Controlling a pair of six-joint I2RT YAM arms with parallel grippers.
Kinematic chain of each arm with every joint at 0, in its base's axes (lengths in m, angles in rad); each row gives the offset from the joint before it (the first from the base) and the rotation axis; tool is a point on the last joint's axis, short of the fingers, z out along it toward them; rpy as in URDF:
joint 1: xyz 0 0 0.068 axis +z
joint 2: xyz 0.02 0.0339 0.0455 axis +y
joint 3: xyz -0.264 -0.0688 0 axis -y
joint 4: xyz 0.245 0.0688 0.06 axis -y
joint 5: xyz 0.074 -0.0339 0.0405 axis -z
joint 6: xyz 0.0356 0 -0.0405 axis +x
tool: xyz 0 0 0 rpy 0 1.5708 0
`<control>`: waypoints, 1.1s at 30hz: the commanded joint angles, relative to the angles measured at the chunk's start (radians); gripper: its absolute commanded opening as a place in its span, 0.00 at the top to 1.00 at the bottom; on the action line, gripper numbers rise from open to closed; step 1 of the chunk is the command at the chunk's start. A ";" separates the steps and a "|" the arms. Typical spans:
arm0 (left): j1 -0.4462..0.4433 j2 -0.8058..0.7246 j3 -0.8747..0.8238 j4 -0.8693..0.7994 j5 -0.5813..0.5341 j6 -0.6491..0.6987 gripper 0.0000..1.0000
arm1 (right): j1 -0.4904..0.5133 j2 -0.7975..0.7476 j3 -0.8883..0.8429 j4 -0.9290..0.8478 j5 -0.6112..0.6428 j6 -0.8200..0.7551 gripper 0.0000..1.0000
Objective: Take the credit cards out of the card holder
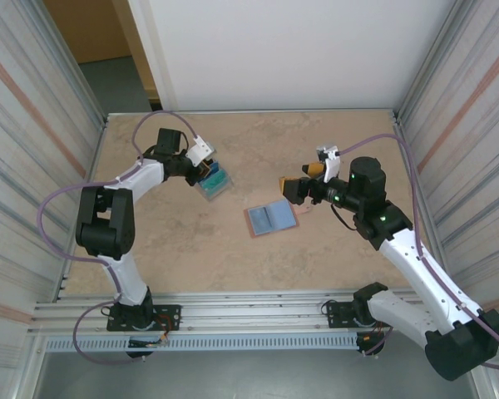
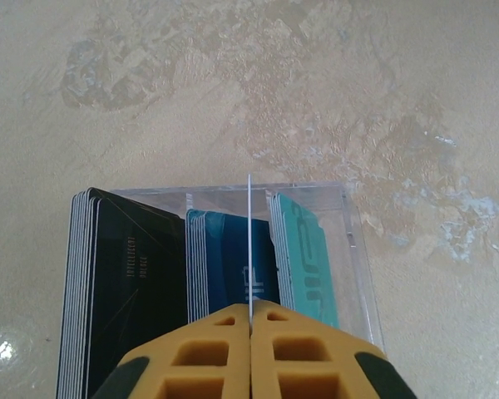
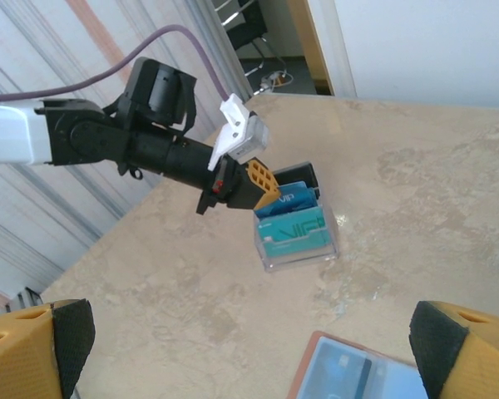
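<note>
Folding the left arm high at the elbow and reaching toward 11 o'clock of the worktop (image 1: 233, 266), pointing the left gripper (image 2: 250, 312) down over a clear box (image 2: 355, 249) of upright credit cards (image 2: 125, 283) in black, blue and teal. Pinching one credit card (image 2: 249, 241) edge-on between pads pressed together, just above the box's middle stack. Stretching the right arm in from 5 o'clock, holding the right gripper (image 1: 289, 188) high and level, jaws spread wide, at 1 o'clock of the card holder (image 1: 272, 219). Showing that pink-rimmed card holder lying open and flat mid-worktop, a blue card tucked in its pocket.
</note>
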 commanded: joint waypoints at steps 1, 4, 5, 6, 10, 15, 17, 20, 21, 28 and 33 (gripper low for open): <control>0.008 -0.002 0.012 -0.025 0.001 0.011 0.84 | -0.006 0.005 0.026 0.000 -0.040 0.021 0.01; 0.008 -0.021 0.011 -0.026 -0.001 0.001 0.77 | -0.003 0.011 0.040 -0.009 -0.039 0.007 0.02; 0.005 -0.031 0.009 -0.026 -0.002 -0.003 0.76 | -0.001 0.007 0.044 -0.014 -0.033 -0.006 0.01; 0.004 -0.039 0.008 -0.025 -0.004 -0.005 0.76 | 0.003 0.004 0.046 -0.019 -0.025 -0.023 0.01; -0.009 -0.086 0.001 -0.024 -0.028 -0.016 0.75 | 0.050 -0.022 0.061 -0.066 0.084 -0.115 0.01; -0.026 -0.171 -0.038 0.001 -0.035 -0.055 0.64 | 0.101 -0.015 0.108 -0.165 0.229 -0.152 0.02; -0.030 -0.219 -0.063 0.021 -0.038 -0.084 0.57 | 0.103 -0.014 0.103 -0.160 0.273 -0.125 0.02; -0.033 -0.302 -0.108 0.057 -0.048 -0.156 0.44 | 0.104 -0.018 0.085 -0.148 0.323 -0.101 0.01; -0.035 -0.332 -0.126 0.070 -0.050 -0.177 0.38 | 0.103 -0.013 0.083 -0.152 0.337 -0.095 0.02; -0.079 -0.589 -0.282 0.162 -0.220 -0.367 0.01 | 0.116 0.098 0.116 -0.241 0.383 -0.062 0.04; -0.093 -0.769 -0.401 0.197 -0.388 -0.528 0.01 | 0.196 0.216 0.130 -0.298 0.454 -0.048 0.13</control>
